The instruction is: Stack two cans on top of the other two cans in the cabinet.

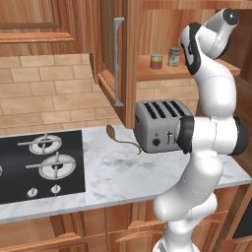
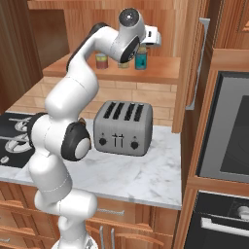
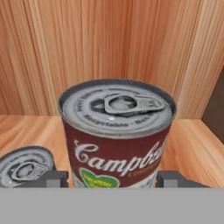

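Pincer (image 3: 113, 179) up inside cabinet (image 1: 157, 29), fingertips (image 3: 54, 178) flanking soup can (image 3: 117, 131); clamped or just let go, cannot tell. Cabinet door open. Shelf (image 2: 163, 73) carries dark red can (image 2: 101, 61) and teal can (image 2: 141, 60), teal one just under pincer. Another can (image 3: 26, 165) sits lower, beside soup can.

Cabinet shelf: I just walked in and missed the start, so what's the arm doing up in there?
The robot arm reaches into the open cabinet, its gripper set around a soup can with a dark red label and silver pull-tab top. The fingertips flank it and look just clear of its sides, so it seems ungripped. A second can shows lower beside it. Whether the soup can stands on another tin cannot be told.
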Tool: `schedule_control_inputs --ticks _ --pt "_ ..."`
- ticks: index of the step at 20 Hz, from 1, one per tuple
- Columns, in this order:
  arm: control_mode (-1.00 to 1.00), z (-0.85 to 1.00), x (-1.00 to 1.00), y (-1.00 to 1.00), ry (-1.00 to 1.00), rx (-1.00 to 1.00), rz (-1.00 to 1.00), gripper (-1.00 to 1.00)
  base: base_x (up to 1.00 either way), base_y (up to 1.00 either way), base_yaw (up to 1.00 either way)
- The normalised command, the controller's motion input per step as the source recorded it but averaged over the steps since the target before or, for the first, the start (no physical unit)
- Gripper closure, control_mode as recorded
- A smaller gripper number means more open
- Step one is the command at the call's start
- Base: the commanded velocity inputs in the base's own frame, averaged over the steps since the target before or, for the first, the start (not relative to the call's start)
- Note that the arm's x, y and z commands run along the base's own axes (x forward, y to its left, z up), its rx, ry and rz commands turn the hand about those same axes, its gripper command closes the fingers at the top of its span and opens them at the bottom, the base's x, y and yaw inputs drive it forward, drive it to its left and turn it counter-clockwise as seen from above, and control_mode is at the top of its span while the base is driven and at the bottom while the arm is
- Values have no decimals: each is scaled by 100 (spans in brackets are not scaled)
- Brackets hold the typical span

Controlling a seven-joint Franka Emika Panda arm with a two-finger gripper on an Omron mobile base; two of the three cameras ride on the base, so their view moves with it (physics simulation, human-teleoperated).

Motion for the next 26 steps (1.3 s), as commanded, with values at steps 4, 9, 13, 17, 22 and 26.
schedule_control_inputs --ticks 4,9,13,17,22,26 --pt "-100 -12 6 -3 0 0 0 -100 0 0 0" --pt "-100 -6 5 -2 0 0 0 -100 0 0 0" --pt "-100 -4 -22 -2 -1 0 0 -100 0 0 0" --pt "-100 -12 -44 0 -7 0 0 -100 0 0 0" --pt "-100 -19 -36 5 -2 0 0 -100 0 0 0" --pt "-100 -28 -27 19 0 0 0 -100 0 0 0"
